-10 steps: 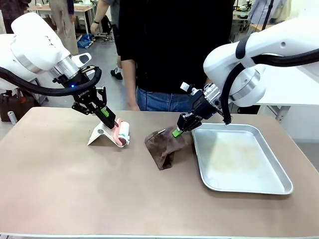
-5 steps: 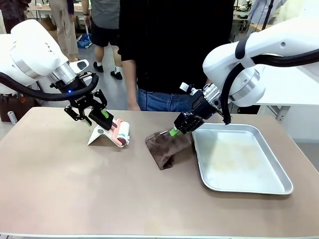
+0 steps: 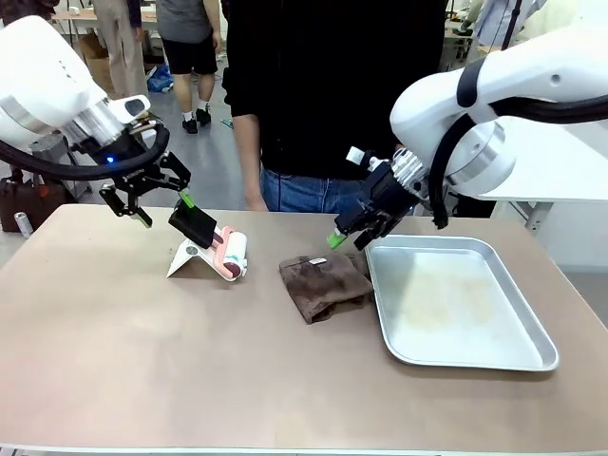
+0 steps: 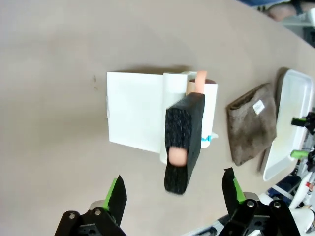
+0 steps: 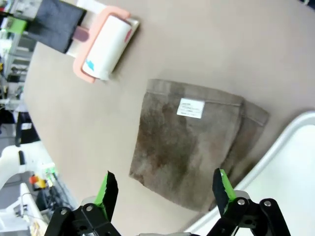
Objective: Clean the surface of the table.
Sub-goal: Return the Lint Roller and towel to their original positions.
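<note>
1. right gripper (image 3: pixel 348 237) hangs with jaws spread and empty, the brown cloth (image 3: pixel 321 285) on the table (image 3: pixel 142 361) directly below its fingers, beside the tray (image 3: pixel 494 356).
2. left gripper (image 3: pixel 161 207) is also spread and empty, above the lint roller (image 3: pixel 231 254), whose handle points toward it.

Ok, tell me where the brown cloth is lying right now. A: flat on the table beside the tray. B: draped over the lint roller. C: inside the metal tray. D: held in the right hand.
A: the brown cloth lies flat on the table just left of the metal tray, with the right hand open above it.
</note>
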